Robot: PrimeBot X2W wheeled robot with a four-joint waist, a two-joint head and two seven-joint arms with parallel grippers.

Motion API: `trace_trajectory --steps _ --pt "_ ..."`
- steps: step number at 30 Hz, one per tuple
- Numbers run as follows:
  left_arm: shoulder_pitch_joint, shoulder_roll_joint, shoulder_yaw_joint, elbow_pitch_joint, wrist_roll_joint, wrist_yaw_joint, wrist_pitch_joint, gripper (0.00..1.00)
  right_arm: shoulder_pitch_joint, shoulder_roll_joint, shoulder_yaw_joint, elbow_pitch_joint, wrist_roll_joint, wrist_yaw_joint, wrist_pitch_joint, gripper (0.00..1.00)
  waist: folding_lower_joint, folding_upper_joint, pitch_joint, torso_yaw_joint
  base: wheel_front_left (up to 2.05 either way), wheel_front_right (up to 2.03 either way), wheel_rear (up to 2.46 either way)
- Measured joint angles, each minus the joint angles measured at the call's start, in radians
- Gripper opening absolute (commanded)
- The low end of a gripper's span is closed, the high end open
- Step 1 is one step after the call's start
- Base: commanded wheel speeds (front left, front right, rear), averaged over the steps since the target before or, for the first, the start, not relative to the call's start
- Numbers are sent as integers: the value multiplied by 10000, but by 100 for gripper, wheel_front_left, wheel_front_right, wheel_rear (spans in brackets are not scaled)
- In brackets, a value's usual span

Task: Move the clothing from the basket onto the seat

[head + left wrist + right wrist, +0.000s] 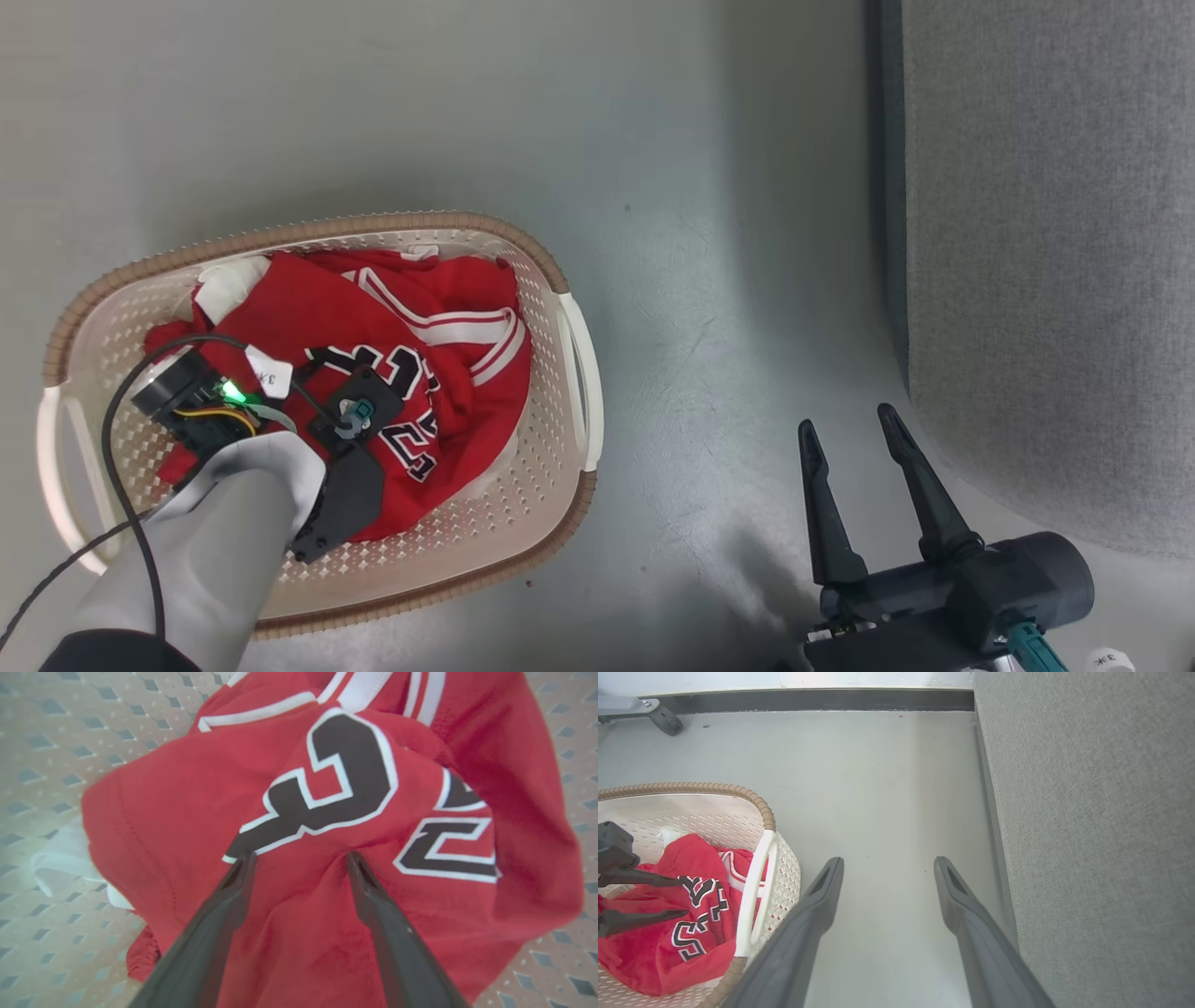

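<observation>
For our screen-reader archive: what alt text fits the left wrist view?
The left gripper, jaws open, sets its tips against a crumpled red jersey with black-and-white block lettering, lying in a cream perforated basket.

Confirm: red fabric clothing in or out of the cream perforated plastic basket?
In. The red fabric clothing lies crumpled inside the cream perforated basket, left gripper open against it.

Clothing [317,317]: red, white stripes, black white-edged lettering.
Basket [546,411]: cream, perforated, brown rim, white handles.
Seat [1055,233]: grey weave.
Floor [709,140]: grey.
</observation>
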Motion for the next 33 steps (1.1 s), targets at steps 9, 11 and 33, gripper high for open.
trace_trajectory --steps 9,11,33 --pt "-425 -71 -234 625 -130 0 445 100 -35 15 115 -134 -8 -19 0 100 0 0 409 -209 0 0 0" --pt "-434 -130 -238 723 -190 0 535 100 -34 17 117 -155 -10 -79 0 100 0 0 443 -223 0 0 0" --pt "-694 -374 67 1312 -1003 -2 876 0 -439 31 142 -286 -199 -102 0 100 0 1 472 -150 0 0 0"
